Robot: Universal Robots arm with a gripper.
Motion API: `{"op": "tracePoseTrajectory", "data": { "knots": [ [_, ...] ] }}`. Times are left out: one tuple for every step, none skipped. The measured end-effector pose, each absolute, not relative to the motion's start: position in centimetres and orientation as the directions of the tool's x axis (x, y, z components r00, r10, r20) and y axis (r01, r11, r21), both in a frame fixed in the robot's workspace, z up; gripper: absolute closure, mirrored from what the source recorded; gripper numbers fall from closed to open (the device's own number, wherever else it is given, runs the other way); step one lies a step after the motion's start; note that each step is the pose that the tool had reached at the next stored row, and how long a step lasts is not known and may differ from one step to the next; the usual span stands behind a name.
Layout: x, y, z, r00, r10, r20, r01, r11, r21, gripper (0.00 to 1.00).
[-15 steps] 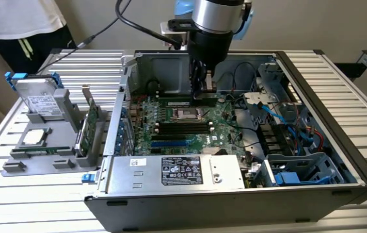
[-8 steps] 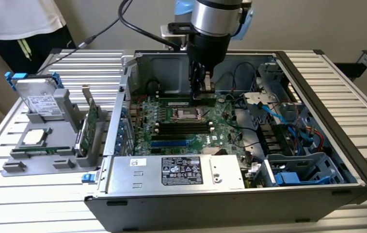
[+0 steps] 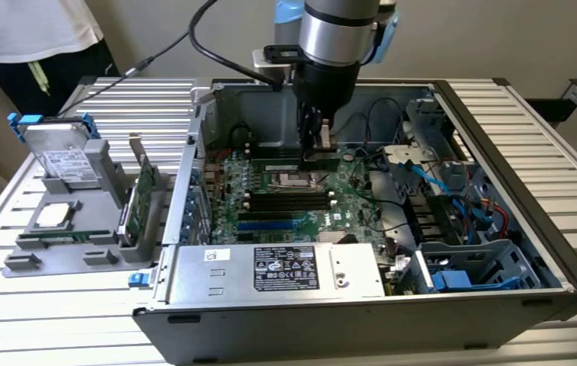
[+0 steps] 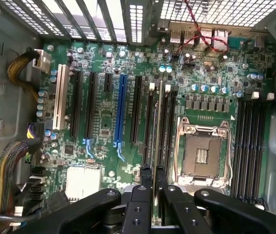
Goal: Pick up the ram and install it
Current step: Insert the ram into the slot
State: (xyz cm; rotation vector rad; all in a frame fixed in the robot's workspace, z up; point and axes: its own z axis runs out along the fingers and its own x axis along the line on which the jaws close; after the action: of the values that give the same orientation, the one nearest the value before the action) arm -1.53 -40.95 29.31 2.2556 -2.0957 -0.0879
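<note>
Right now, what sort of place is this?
Probably a robotics lab for computer assembly: a robot arm reaches into an open PC case over its motherboard, on a slatted metal table with a tray of parts.

The tool (image 4: 153, 170) hides one end of the ram (image 4: 159, 122), seen edge-on

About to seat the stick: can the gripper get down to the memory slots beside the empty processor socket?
Probably yes. The gripper, shut on the memory stick, hangs right over those slots; the case side is open and the cables lie off to one side.
</note>
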Motion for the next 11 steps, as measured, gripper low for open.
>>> {"op": "tracePoseTrajectory", "data": {
  "knots": [
    [-1.5, -40.9, 29.1, 0.073, -0.997, 0.000, -0.994, -0.073, 0.083, 0.87],
    [-1.6, -40.9, 29.0, 0.073, -0.997, 0.000, -0.994, -0.073, 0.083, 0.87],
    [-1.6, -40.8, 28.8, 0.073, -0.997, 0.001, -0.994, -0.073, 0.083, 0.87],
    [-1.6, -40.8, 28.6, 0.073, -0.997, 0.001, -0.994, -0.073, 0.082, 0.87],
    [-1.7, -40.8, 28.4, 0.073, -0.997, 0.002, -0.994, -0.073, 0.082, 0.87],
    [-1.7, -40.7, 28.3, 0.073, -0.997, 0.002, -0.994, -0.072, 0.082, 0.87],
    [-1.7, -40.7, 28.1, 0.073, -0.997, 0.003, -0.994, -0.072, 0.082, 0.87],
    [-1.7, -40.6, 27.9, 0.073, -0.997, 0.003, -0.994, -0.072, 0.082, 0.87],
    [-1.8, -40.6, 27.7, 0.073, -0.997, 0.003, -0.994, -0.072, 0.082, 0.87],
    [-1.8, -40.5, 27.5, 0.073, -0.997, 0.003, -0.994, -0.072, 0.082, 0.87],
    [-1.8, -40.5, 27.4, 0.073, -0.997, 0.004, -0.994, -0.072, 0.082, 0.87]
  ]
}}
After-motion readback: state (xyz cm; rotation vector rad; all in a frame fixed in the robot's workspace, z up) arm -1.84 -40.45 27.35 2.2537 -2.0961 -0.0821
